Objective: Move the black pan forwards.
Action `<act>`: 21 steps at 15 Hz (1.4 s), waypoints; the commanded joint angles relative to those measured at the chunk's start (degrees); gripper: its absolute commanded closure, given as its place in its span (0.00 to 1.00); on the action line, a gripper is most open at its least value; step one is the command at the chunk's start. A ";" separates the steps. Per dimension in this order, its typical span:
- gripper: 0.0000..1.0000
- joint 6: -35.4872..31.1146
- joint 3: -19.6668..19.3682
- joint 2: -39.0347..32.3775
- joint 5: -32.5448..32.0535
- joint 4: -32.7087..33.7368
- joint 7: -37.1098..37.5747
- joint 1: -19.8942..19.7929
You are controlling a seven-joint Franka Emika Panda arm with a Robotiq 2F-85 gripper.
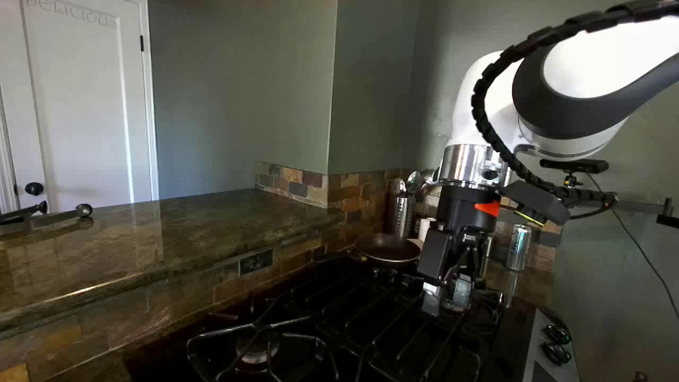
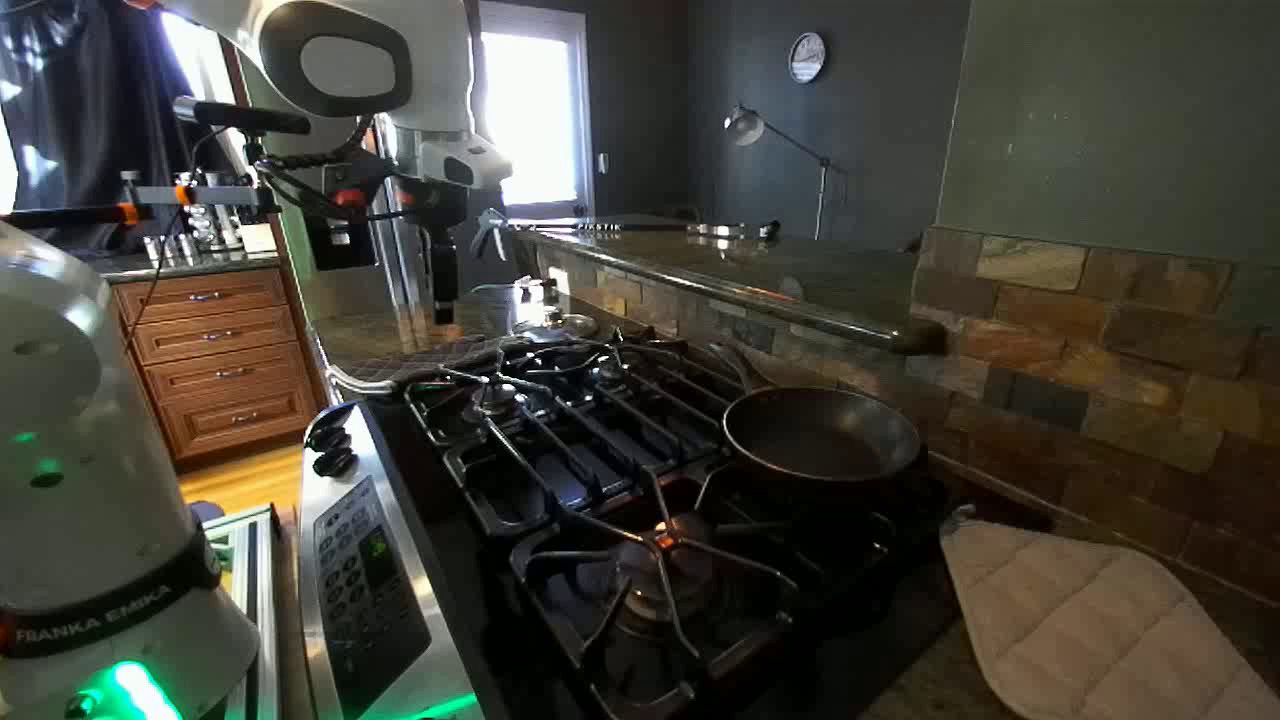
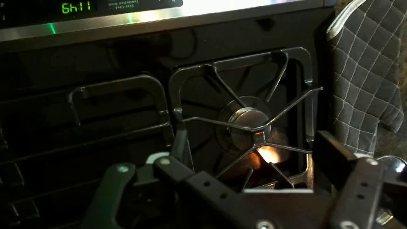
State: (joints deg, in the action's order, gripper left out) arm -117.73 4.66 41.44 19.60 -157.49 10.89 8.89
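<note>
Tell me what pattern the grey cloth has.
The grey cloth has pale stitched diamonds, clearest in the wrist view.

Open room lies above the stove grates (image 2: 663, 541), between the tool (image 2: 445, 314) and the black pan (image 2: 822, 437); the pan's side toward the control panel (image 2: 372, 570) is clear to approach. The tiled wall (image 2: 1130, 425) hems in its opposite side. In an exterior view, a utensil canister (image 1: 403, 216) stands beyond the pan, limiting passage there.
</note>
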 commanded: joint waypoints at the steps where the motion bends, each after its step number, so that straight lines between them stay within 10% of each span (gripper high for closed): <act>1: 0.00 0.29 0.55 0.03 0.37 0.13 -0.34 -0.65; 8: 0.00 0.29 0.54 0.03 0.37 0.13 -0.34 -0.65; 21: 0.00 -13.99 -10.33 -5.47 -6.60 0.53 0.73 -19.46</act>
State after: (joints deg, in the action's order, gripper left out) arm -131.94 -5.52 35.88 13.20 -157.03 11.43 -10.85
